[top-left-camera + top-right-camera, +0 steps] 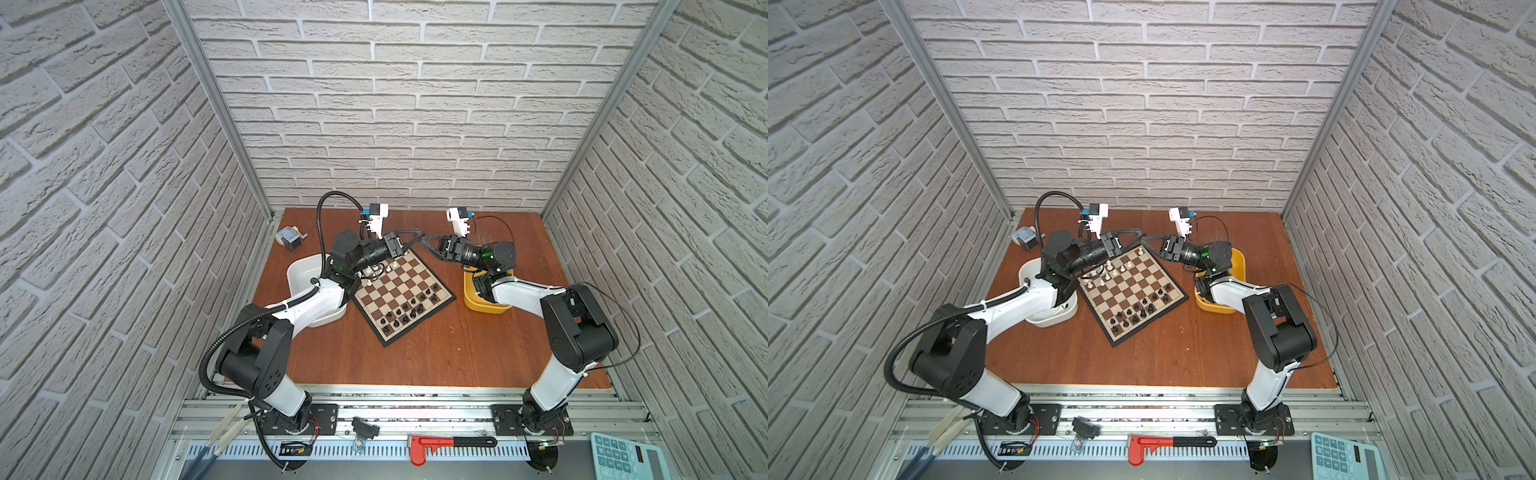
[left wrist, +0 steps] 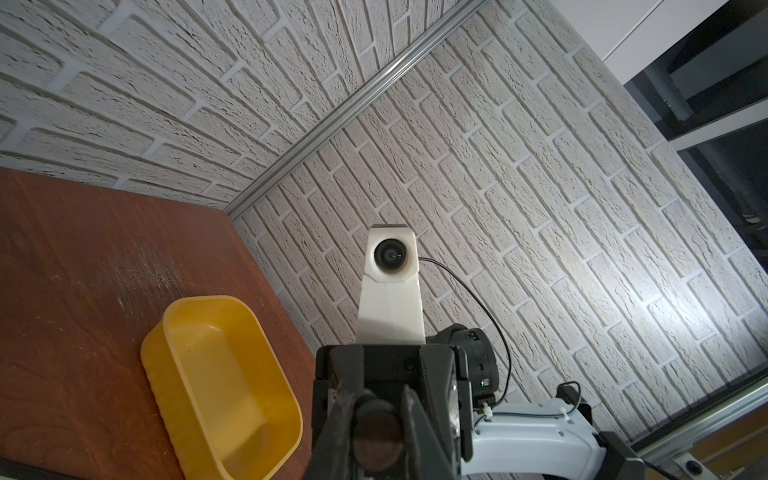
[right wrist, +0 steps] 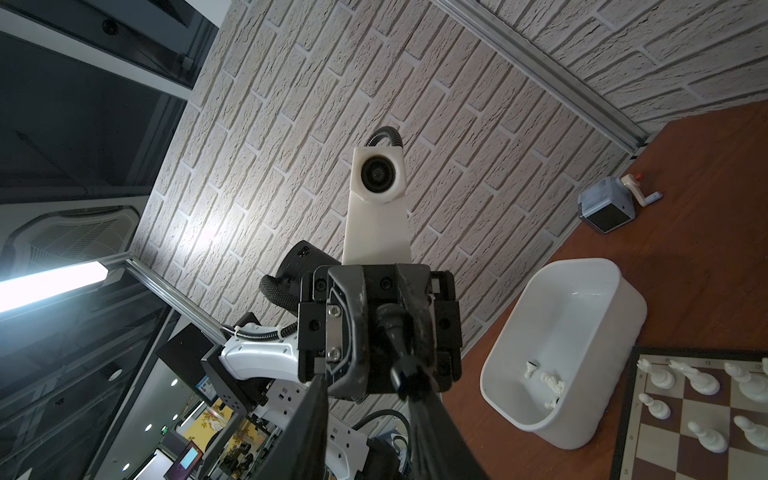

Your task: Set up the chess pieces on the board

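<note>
Both grippers meet tip to tip above the far corner of the board point(image 1: 400, 286) point(image 1: 1129, 286). My left gripper point(image 1: 413, 237) point(image 1: 1136, 238) point(image 2: 380, 401) is shut on a black chess piece point(image 2: 378, 432) point(image 3: 395, 338), whose round base faces the left wrist camera. My right gripper point(image 1: 426, 243) point(image 1: 1148, 242) point(image 3: 365, 374) stands open around the same piece, which leans against one of its fingers point(image 3: 424, 415). Several black pieces point(image 1: 411, 309) stand along the board's near right side. White pieces point(image 1: 376, 272) point(image 3: 665, 380) stand along its far left side.
A white tub point(image 1: 303, 270) point(image 3: 582, 291) left of the board holds a few white pieces point(image 3: 548, 382). To the right is a yellow tub point(image 1: 473, 301) point(image 2: 166, 332), partly under the right arm. A grey pencil sharpener point(image 1: 291, 239) sits far left.
</note>
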Robot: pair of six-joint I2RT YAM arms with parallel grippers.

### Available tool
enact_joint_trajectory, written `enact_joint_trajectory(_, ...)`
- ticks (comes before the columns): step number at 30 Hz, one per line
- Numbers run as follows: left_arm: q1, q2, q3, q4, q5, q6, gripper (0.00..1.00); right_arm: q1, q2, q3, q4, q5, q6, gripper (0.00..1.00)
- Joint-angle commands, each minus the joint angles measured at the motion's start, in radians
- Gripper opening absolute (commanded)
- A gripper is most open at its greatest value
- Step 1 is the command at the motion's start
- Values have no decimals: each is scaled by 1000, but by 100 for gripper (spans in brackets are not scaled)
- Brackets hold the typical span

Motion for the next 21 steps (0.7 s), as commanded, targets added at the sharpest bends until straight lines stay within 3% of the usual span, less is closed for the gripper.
enact_joint_trajectory(1,-3,-27,-22,61,39,-5,0,-7,-4,-8,46,36,-5,36)
enact_joint_trajectory(11,-2,-59,-32,58,24,15,0,-10,-48,-12,-162,43,-134,38)
enact_joint_trajectory(21,-2,-62,-49,30,20,24,0,-10,-19,-12,0,40,-25,40)
